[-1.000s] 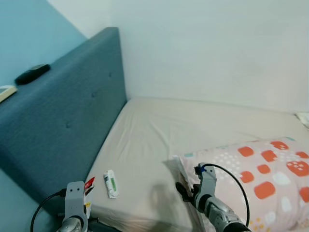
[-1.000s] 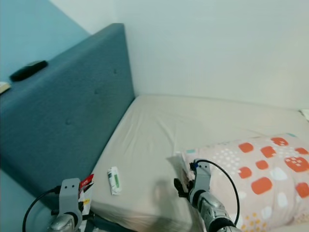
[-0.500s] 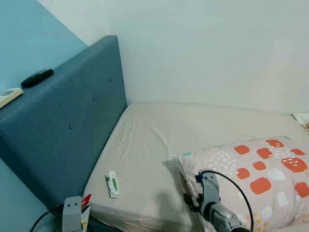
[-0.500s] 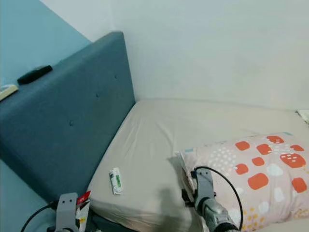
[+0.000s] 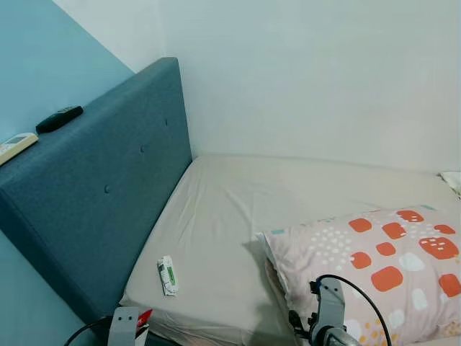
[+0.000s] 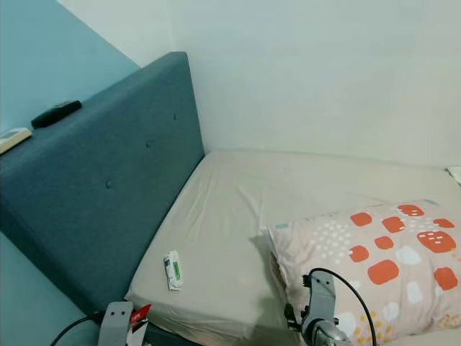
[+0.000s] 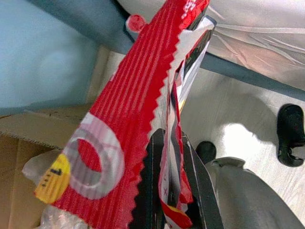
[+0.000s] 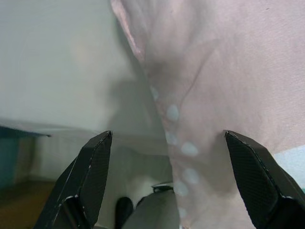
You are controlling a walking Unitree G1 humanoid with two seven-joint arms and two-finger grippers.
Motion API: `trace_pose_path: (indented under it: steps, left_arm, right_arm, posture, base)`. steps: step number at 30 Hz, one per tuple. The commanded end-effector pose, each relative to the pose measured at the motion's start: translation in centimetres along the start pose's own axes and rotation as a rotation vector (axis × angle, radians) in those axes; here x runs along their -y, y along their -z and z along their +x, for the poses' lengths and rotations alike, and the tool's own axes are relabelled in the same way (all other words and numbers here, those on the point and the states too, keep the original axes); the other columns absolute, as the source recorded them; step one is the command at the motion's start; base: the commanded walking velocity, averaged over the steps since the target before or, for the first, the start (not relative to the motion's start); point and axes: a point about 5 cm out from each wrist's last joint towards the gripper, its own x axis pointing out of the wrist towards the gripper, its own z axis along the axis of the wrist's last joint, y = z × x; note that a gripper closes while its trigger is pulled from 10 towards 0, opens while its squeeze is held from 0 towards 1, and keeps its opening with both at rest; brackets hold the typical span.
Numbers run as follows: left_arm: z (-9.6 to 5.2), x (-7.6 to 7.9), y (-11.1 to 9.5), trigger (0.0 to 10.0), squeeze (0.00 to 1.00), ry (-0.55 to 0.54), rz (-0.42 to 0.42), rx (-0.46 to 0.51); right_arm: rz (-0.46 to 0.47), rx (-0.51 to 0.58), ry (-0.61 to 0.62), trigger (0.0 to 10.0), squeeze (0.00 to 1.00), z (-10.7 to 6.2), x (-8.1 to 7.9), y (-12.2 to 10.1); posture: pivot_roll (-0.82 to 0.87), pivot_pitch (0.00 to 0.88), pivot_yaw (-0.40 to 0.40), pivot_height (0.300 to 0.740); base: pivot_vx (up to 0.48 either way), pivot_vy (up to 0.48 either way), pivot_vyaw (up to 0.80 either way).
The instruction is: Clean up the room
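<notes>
Low by the bed's (image 5: 238,216) near corner, the left end effector (image 7: 174,200) pinches a red wrapper (image 7: 133,109) between closed fingers. Alongside, the right end effector (image 8: 167,157) hangs spread wide, empty, at the pillow's (image 5: 374,252) edge. Another small packet (image 5: 166,274) lies on the mattress near the headboard (image 5: 94,194).

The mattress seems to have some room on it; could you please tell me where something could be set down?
The mattress is mostly bare from the headboard and wall across to the pillow. Near the front edge lies a small white packet; the right front corner is crowded by the pillow.
</notes>
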Motion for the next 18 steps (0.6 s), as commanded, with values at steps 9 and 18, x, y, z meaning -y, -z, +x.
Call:
trace_pose_path:
  steps: [9, 18]
  left_arm:
    - [-0.10, 0.19, 0.70, 10.0, 0.00, 0.023, 0.067, -0.030]
    - [-0.14, -0.05, 0.94, 10.0, 0.00, 0.035, 0.121, -0.043]
  right_arm:
    - [0.013, -0.002, -0.028, 10.0, 0.00, 0.08, -0.63, 0.17]
    - [0.014, 0.004, -0.077, 10.0, 0.00, 0.09, -1.18, 0.26]
  posture:
    - [-0.09, 0.000, -0.004, 0.740]
    - [-0.08, 0.000, 0.004, 0.740]
  base:
    - [0.000, 0.000, 0.00]
    - [0.000, 0.000, 0.34]
